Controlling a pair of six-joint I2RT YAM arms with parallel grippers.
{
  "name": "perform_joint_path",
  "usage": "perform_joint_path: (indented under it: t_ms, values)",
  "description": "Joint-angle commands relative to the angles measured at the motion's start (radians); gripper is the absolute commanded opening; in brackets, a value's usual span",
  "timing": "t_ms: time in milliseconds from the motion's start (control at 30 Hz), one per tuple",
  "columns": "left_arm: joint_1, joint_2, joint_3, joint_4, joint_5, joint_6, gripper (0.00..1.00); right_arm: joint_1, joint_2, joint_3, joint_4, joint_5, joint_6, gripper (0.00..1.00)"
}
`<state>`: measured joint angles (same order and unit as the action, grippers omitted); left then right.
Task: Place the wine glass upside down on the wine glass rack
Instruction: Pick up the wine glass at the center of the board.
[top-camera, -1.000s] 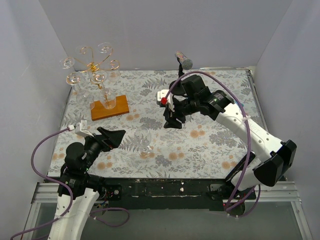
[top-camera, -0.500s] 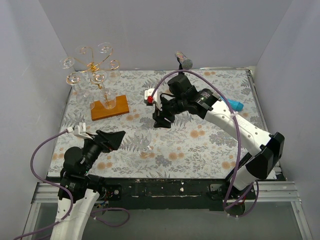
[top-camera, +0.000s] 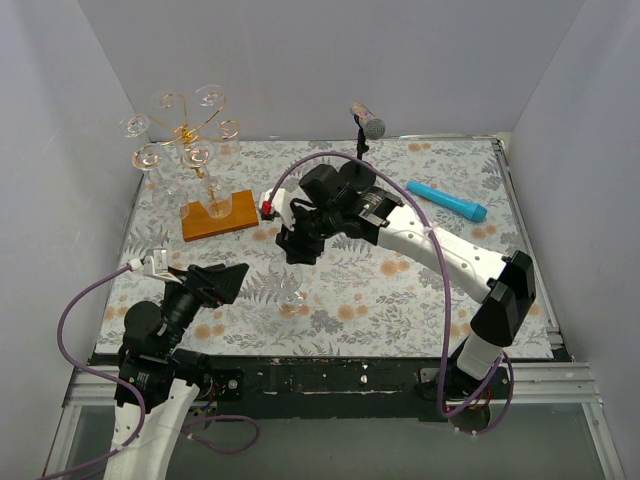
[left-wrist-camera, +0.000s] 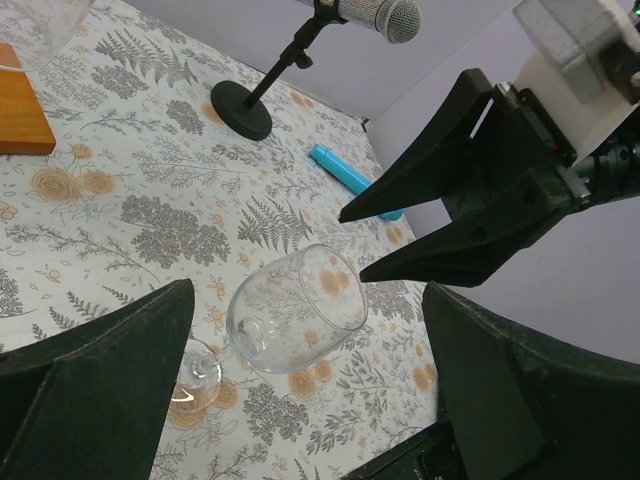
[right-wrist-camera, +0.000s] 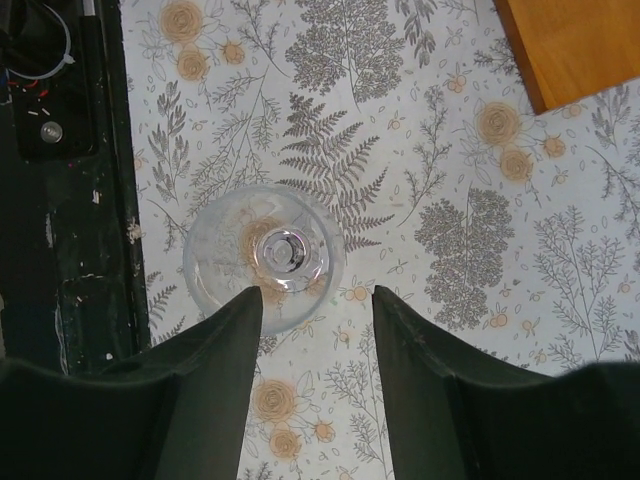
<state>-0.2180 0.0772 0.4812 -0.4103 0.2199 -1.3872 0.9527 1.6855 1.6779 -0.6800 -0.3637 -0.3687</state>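
Floral tablecloth (top-camera: 400, 290) — clear, round-bowled wine glass (top-camera: 290, 280) upright; gold-wire rack (top-camera: 185, 133) apart.

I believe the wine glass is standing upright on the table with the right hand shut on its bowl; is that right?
Not quite: the right hand is open, poised just above the bowl of the wine glass and not touching it, as the left wrist view shows. The glass does stand upright on the table.
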Motion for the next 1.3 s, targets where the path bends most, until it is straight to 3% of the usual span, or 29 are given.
perform_joint_path:
  t_ms: [0, 433, 867, 1267]
  values:
    - [0.002, -0.007, -0.007, 0.013, -0.011, 0.01, 0.98, 0.035, 0.035, 0.057, 0.01, 0.081, 0.007, 0.54]
    - [0.002, -0.014, -0.007, 0.011, -0.013, 0.007, 0.98, 0.075, 0.091, 0.095, -0.015, 0.218, -0.026, 0.37]
    - [0.002, -0.019, -0.009, 0.011, -0.014, 0.005, 0.98, 0.081, 0.108, 0.112, -0.039, 0.221, -0.041, 0.2]
    - [0.0, -0.019, -0.009, 0.011, -0.014, 0.005, 0.98, 0.081, 0.131, 0.129, -0.073, 0.227, -0.052, 0.3]
